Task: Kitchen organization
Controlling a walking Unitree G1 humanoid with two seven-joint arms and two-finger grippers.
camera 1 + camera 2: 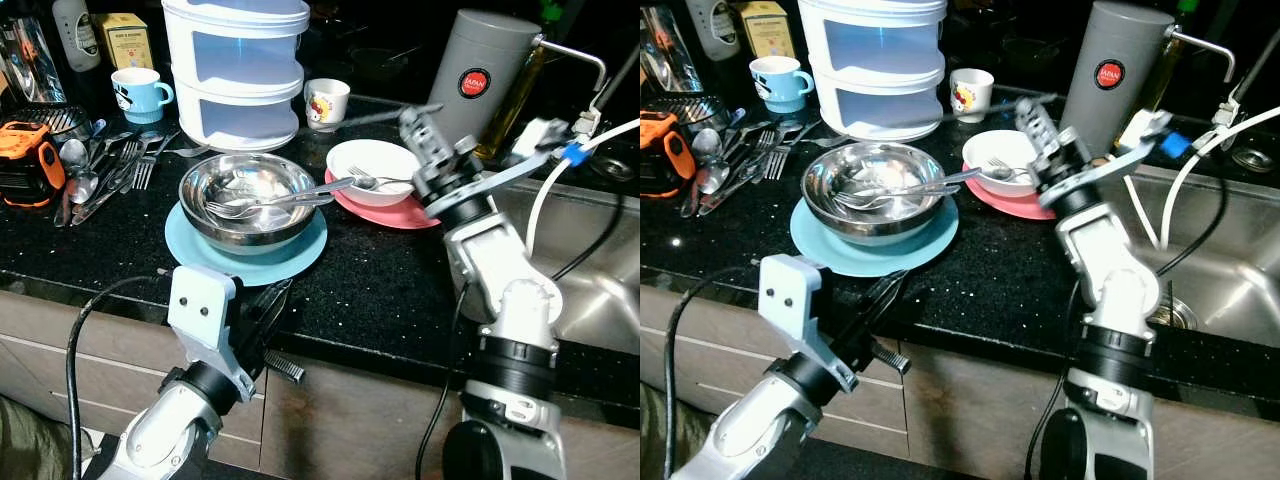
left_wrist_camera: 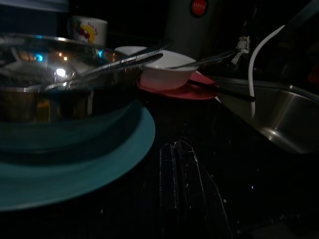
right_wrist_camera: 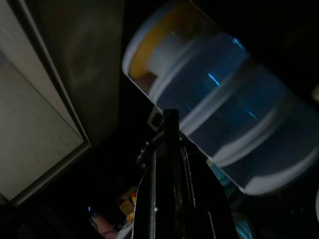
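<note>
On the black speckled counter [image 1: 380,290] a steel bowl [image 1: 247,195] sits on a light blue plate [image 1: 200,255], with two forks [image 1: 275,203] lying across its inside. Just beside it a white bowl [image 1: 375,168] rests on a pink plate [image 1: 400,215] and holds one more fork [image 1: 375,181]. It looks like dirty dishes stacked in pairs near the sink [image 1: 590,270], so probably they wait for washing or sorting. More loose cutlery [image 1: 105,165] lies in a heap at the left, next to an orange tool [image 1: 28,160]. Behind stand a stacked white container [image 1: 236,65], a blue mug [image 1: 140,93], a small printed cup [image 1: 326,100] and a gray thermos jug [image 1: 487,75]. The right gripper [image 1: 345,120] is raised above the dishes, its two long fingers closed on a long dark chopstick, pointing toward the stacked container. The left gripper [image 1: 262,310] waits low at the counter edge, near the blue plate, its fingers closed and empty, maybe kept out of the way of the other arm.
</note>
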